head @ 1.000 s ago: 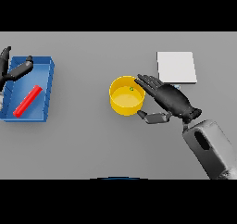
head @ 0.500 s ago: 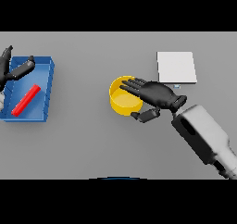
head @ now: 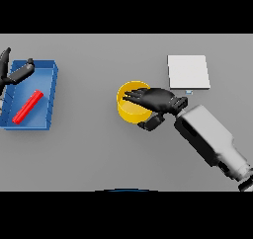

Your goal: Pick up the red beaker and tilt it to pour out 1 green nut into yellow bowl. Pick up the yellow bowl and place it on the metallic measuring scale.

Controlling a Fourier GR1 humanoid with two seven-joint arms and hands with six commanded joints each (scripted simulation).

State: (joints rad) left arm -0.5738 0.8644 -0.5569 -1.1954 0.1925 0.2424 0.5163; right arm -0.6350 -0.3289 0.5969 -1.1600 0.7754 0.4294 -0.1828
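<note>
1. Step in hand, as I judge it: grasping the bowl (head: 132, 108) for the carry to the scale (head: 188, 72). The right robot hand (head: 157, 100) is reaching over the bowl's right rim, fingers lying across the opening, thumb sitting below and outside the wall. Fingers are looking only lightly curled; the hold is not looking closed yet.
2. Bowl is standing upright mid-tabletop (head: 99, 154), left of and a little nearer than the scale, apart from it.
3. Scale is lying flat at upper right, nothing on it.
4. Next move is calling for closing fingers and thumb on the rim, lifting straight, carrying right and away, then setting down square on the plate.
5. Left robot hand (head: 11, 73) is idling at the far left edge over the blue tray (head: 51, 92), fingers spread, holding nothing.
6. Count: one bowl, one scale, one tray, one red piece (head: 27, 106) lying slantwise in the tray. No green nut is showing; the bowl's inside is partly hidden by the hand.
</note>
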